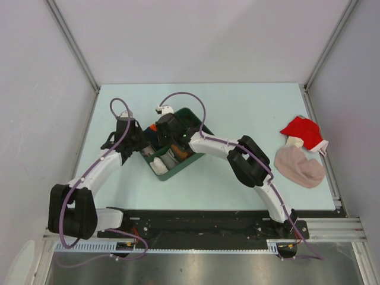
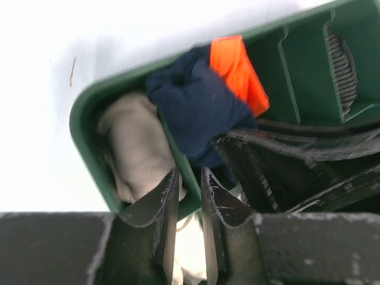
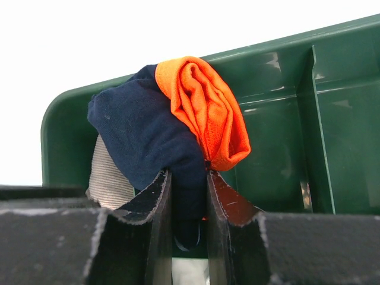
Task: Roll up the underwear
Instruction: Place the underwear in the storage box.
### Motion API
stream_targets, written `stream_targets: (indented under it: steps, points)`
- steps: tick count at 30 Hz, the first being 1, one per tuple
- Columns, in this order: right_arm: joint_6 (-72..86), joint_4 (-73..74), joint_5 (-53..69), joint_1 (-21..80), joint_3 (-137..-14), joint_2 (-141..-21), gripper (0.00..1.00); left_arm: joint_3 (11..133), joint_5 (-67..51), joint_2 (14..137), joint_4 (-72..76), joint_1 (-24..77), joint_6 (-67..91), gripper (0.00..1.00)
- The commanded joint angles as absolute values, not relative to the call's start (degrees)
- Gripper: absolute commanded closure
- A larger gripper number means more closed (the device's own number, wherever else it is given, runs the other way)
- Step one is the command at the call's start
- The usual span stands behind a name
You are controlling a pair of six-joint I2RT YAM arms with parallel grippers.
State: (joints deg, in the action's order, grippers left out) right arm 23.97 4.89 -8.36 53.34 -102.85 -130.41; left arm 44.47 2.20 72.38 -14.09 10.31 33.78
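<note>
The underwear (image 3: 142, 130) is a bunched navy bundle with an orange part, inside the green bin (image 3: 279, 119). My right gripper (image 3: 188, 190) is shut on its navy fabric and holds it just above the bin floor. The bundle also shows in the left wrist view (image 2: 196, 101) and faintly from above (image 1: 154, 129). My left gripper (image 2: 190, 190) is nearly shut above the green bin's edge (image 2: 184, 166), holding nothing. From above, the left gripper (image 1: 142, 145) is at the bin's left edge and the right gripper (image 1: 160, 133) is over the bin.
A beige ribbed cloth roll (image 2: 133, 148) lies in the bin beside the underwear. The bin (image 1: 193, 119) has dividers and holds other rolled cloths. A red cloth (image 1: 303, 132) and a beige-pink cloth (image 1: 300, 167) lie at the table's right edge.
</note>
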Motion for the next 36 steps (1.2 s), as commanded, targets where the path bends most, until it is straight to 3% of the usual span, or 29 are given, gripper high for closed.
stream_targets:
  steps: [1, 23, 36]
  points:
    - [24.3, 10.7, -7.3, 53.0, -100.5, -129.4, 1.00, 49.7, 3.5, 74.1, -11.5, 9.8, 30.9, 0.75]
    - [22.9, 10.7, -2.2, 53.4, -99.1, -128.7, 1.00, 56.1, 3.3, 88.1, -10.0, 9.8, 28.7, 0.81]
    - [19.5, 11.1, -0.7, 52.5, -98.4, -125.3, 0.70, 56.9, 3.3, 92.9, -9.9, 9.8, 27.6, 0.83]
